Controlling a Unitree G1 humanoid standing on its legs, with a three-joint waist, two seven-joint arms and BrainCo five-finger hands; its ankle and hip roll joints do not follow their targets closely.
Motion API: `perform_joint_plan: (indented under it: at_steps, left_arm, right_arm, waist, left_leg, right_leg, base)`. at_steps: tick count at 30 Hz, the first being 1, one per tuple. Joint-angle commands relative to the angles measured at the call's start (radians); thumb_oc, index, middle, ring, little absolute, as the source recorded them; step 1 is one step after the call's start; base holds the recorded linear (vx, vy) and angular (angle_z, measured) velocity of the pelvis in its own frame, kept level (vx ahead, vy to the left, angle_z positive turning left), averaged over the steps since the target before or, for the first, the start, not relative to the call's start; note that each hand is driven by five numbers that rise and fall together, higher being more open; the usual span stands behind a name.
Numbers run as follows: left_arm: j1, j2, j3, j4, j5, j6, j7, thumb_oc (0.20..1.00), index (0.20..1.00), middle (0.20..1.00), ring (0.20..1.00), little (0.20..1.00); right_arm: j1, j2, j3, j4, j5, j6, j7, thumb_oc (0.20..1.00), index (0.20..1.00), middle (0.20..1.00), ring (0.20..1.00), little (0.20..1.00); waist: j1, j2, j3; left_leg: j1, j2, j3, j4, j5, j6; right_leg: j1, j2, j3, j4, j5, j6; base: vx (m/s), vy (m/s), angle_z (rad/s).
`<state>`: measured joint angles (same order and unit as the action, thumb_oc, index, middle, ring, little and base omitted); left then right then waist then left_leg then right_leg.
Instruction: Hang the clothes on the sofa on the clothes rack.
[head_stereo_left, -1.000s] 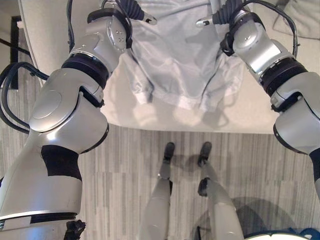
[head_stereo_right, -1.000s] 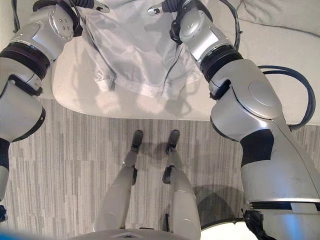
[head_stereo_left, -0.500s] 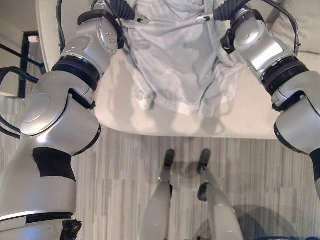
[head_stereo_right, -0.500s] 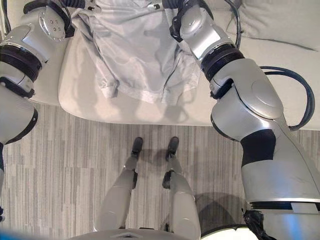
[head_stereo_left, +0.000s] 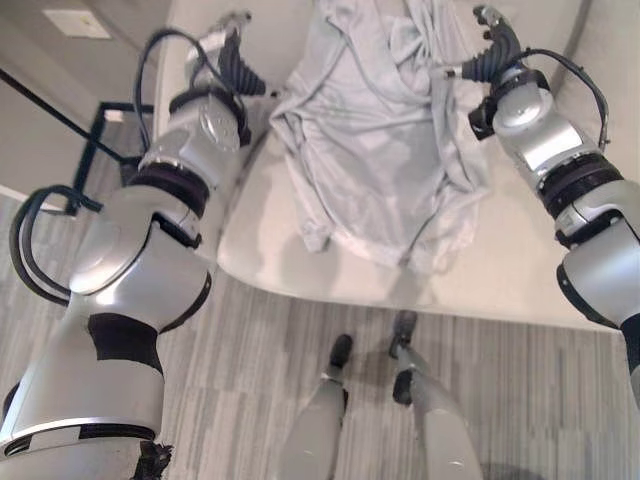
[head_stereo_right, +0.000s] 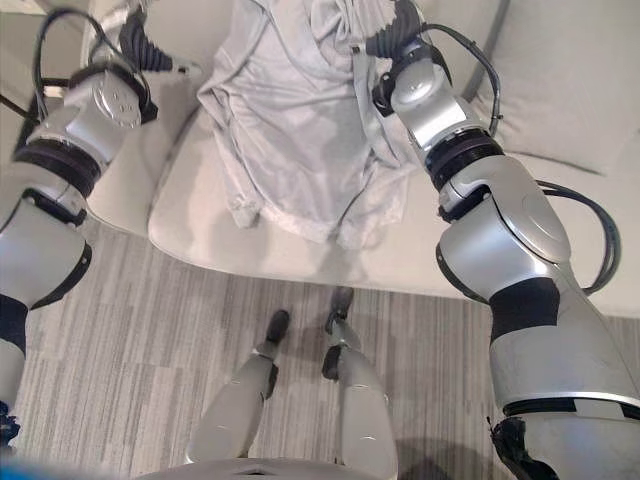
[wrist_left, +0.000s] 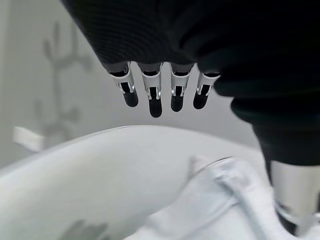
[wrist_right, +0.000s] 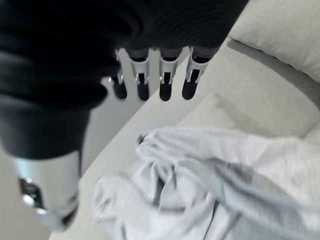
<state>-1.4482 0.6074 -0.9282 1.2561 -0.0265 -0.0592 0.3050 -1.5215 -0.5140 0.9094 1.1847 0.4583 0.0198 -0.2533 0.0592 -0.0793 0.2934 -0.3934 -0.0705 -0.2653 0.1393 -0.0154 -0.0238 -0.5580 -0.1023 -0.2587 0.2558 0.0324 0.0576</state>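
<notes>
Left eye view: a pale grey garment (head_stereo_left: 375, 150) lay crumpled on the seat of the sofa (head_stereo_left: 520, 270), its long axis running from the backrest toward the front edge, hem nearest the robot. The left hand (head_stereo_left: 232, 45) stood off the garment's left side over the sofa arm, and the right hand (head_stereo_left: 492, 40) stood at the garment's upper right corner, just beside the bunched cloth. Right eye view: the right hand (head_stereo_right: 398, 28) appeared closer to the folds than the left hand (head_stereo_right: 135, 35), which was apart from the cloth. Left wrist view: the left hand's fingers (wrist_left: 152, 97) were straight, spread in a row, and held nothing; a fold of the garment (wrist_left: 220, 195) lay below them, untouched. Right wrist view: the right hand's fingers (wrist_right: 150, 82) were likewise extended and empty, with the heaped garment (wrist_right: 210, 195) beneath and ahead of the thumb. The right hand was judged nearer for a first grasp.
</notes>
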Motion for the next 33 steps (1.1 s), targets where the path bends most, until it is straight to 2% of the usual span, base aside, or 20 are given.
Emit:
perform_joint_plan:
  at_steps: [1,5,6,9,10,11,12,14,15,16,17,19,21,25,29,33]
  left_arm:
    - [-0.064,0.052,0.018,-0.003,-0.026,-0.025,0.03,1.0,1.0,1.0,1.0,1.0]
    - [-0.065,0.059,0.02,0.008,-0.036,-0.028,0.03,1.0,1.0,1.0,1.0,1.0]
    - [-0.075,0.057,0.013,0.015,-0.038,-0.03,0.026,1.0,1.0,1.0,1.0,1.0]
    - [-0.113,0.046,-0.008,0.021,-0.047,-0.036,0.028,1.0,1.0,1.0,1.0,1.0]
    - [-0.127,0.045,-0.027,0.008,-0.044,-0.04,0.034,1.0,1.0,1.0,1.0,1.0]
    - [-0.132,0.038,-0.033,0.007,-0.041,-0.039,0.031,1.0,1.0,1.0,1.0,1.0]
    - [-0.132,0.037,-0.033,0.007,-0.041,-0.039,0.031,1.0,1.0,1.0,1.0,1.0]
    - [-0.119,0.048,-0.048,0.017,-0.03,-0.044,0.03,1.0,1.0,1.0,1.0,1.0]
    - [-0.122,0.036,-0.064,0.019,-0.018,-0.038,0.034,1.0,1.0,1.0,1.0,1.0]
    - [-0.122,0.036,-0.064,0.02,-0.018,-0.039,0.034,1.0,1.0,1.0,1.0,1.0]
    - [-0.133,0.03,-0.072,0.005,-0.018,-0.042,0.04,1.0,1.0,1.0,1.0,1.0]
    - [-0.136,0.04,-0.072,-0.015,-0.015,-0.05,0.048,1.0,1.0,1.0,1.0,1.0]
    - [-0.164,0.066,-0.081,-0.005,-0.021,-0.06,0.058,1.0,1.0,1.0,1.0,1.0]
    - [-0.194,0.063,-0.089,-0.009,-0.034,-0.065,0.061,1.0,1.0,1.0,1.0,1.0]
    - [-0.19,0.03,-0.081,-0.008,-0.038,-0.065,0.063,1.0,1.0,1.0,1.0,1.0]
    - [-0.187,-0.014,-0.075,-0.01,-0.039,-0.062,0.06,1.0,1.0,1.0,1.0,1.0]
  right_arm:
    - [-0.09,-0.013,0.04,0.016,-0.062,-0.034,-0.018,1.0,1.0,1.0,1.0,1.0]
    - [-0.087,0.01,0.048,0.02,-0.062,-0.043,-0.028,1.0,1.0,1.0,1.0,1.0]
    - [-0.092,0.01,0.057,0.031,-0.065,-0.042,-0.028,1.0,1.0,1.0,1.0,1.0]
    - [-0.117,0.007,0.073,0.042,-0.053,-0.041,-0.033,1.0,1.0,1.0,1.0,1.0]
    - [-0.128,-0.009,0.08,0.039,-0.046,-0.051,-0.041,1.0,1.0,1.0,1.0,1.0]
    - [-0.126,-0.012,0.081,0.039,-0.047,-0.053,-0.041,1.0,1.0,1.0,1.0,1.0]
    - [-0.126,-0.013,0.081,0.039,-0.047,-0.053,-0.041,1.0,1.0,1.0,1.0,1.0]
    - [-0.107,-0.034,0.077,0.073,-0.063,-0.064,-0.061,1.0,1.0,1.0,1.0,1.0]
    - [-0.113,-0.025,0.084,0.068,-0.107,-0.06,-0.052,1.0,1.0,1.0,1.0,1.0]
    - [-0.113,-0.025,0.084,0.067,-0.107,-0.059,-0.052,1.0,1.0,1.0,1.0,1.0]
    - [-0.111,-0.014,0.081,0.059,-0.099,-0.055,-0.052,1.0,1.0,1.0,1.0,1.0]
    - [-0.102,-0.008,0.064,0.038,-0.088,-0.06,-0.056,1.0,1.0,1.0,1.0,1.0]
    - [-0.099,0.018,0.044,0.036,-0.053,-0.068,-0.058,1.0,1.0,1.0,1.0,1.0]
    - [-0.111,0.036,0.055,0.028,-0.03,-0.068,-0.046,1.0,1.0,1.0,1.0,1.0]
    - [-0.116,0.036,0.063,0.032,-0.021,-0.064,-0.041,1.0,1.0,1.0,1.0,1.0]
    - [-0.122,0.041,0.083,0.032,-0.038,-0.055,-0.036,1.0,1.0,1.0,1.0,1.0]
  waist:
    - [-0.027,-0.027,0.021]
    - [-0.022,-0.029,0.021]
    - [-0.024,-0.033,0.024]
    - [-0.03,-0.036,0.028]
    - [-0.023,-0.013,0.03]
    - [-0.009,-0.001,0.029]
    - [-0.008,-0.001,0.03]
    - [0.018,0.005,0.03]
    - [0.035,0.04,0.021]
    - [0.036,0.04,0.023]
    - [0.048,0.05,0.017]
    - [0.054,0.045,0.022]
    - [0.089,0.016,0.032]
    - [0.095,-0.013,0.019]
    - [0.084,-0.018,0.015]
    - [0.069,-0.006,0.024]
  left_leg:
    - [0.234,0.045,0.063,0.096,-0.096,-0.045]
    - [0.07,0.042,0.091,0.337,0.015,-0.046]
    - [0.024,0.055,0.1,0.343,0.025,-0.046]
    - [-0.017,0.096,0.115,0.184,-0.001,-0.054]
    - [-0.082,0.127,0.103,-0.022,0.122,-0.08]
    - [-0.092,0.139,0.093,-0.12,0.165,-0.089]
    - [-0.087,0.14,0.094,-0.126,0.168,-0.09]
    - [-0.169,0.12,0.055,-0.224,0.187,-0.095]
    - [-0.132,0.123,-0.005,-0.227,0.204,-0.101]
    - [-0.131,0.124,-0.003,-0.227,0.204,-0.101]
    - [-0.115,0.116,0.005,-0.224,0.231,-0.1]
    - [-0.103,0.108,0.028,-0.207,0.23,-0.094]
    - [-0.083,0.112,0.087,-0.197,0.222,-0.085]
    - [-0.069,0.119,0.126,-0.227,0.214,-0.083]
    - [-0.065,0.105,0.137,-0.227,0.202,-0.081]
    - [-0.068,0.09,0.141,-0.227,0.199,-0.081]
  right_leg:
    - [0.166,0.001,-0.003,-0.326,0.202,0.12]
    - [0.217,0.008,0.026,-0.334,0.161,0.081]
    - [0.228,-0.001,0.037,-0.338,0.148,0.082]
    - [0.239,-0.02,0.064,-0.338,0.128,0.096]
    - [0.245,-0.017,0.077,-0.336,0.118,0.099]
    - [0.25,-0.011,0.088,-0.338,0.11,0.094]
    - [0.251,-0.01,0.089,-0.338,0.11,0.093]
    - [0.268,-0.007,0.102,-0.343,0.092,0.099]
    - [0.278,0.004,0.151,-0.313,0.092,0.111]
    - [0.279,0.004,0.152,-0.313,0.092,0.111]
    - [0.277,-0.009,0.165,-0.306,0.098,0.118]
    - [0.277,-0.026,0.186,-0.304,0.111,0.128]
    - [0.252,-0.047,0.216,-0.319,0.165,0.147]
    - [0.237,-0.055,0.189,-0.343,0.18,0.159]
    - [0.226,-0.06,0.178,-0.343,0.179,0.163]
    - [0.211,-0.062,0.177,-0.343,0.176,0.161]
  base:
    - [0.17,-0.077,0.38]
    - [0.12,-0.004,0.13]
    - [0.13,0.027,-0.2]
    - [0.18,0.155,-0.03]
    - [0.26,0.323,0.04]
    - [0.2,0.266,-0.05]
    - [0.14,0.178,-0.05]
    - [0.22,0.334,-0.4]
    - [0.2,0.391,-0.59]
    - [0.19,0.489,-0.71]
    - [0.12,0.353,-0.98]
    - [0.1,0.367,-1.13]
    - [0.05,0.288,-1.02]
    - [0.06,0.109,-0.6]
    - [0.06,0.039,-0.01]
    - [0.05,-0.018,0.06]
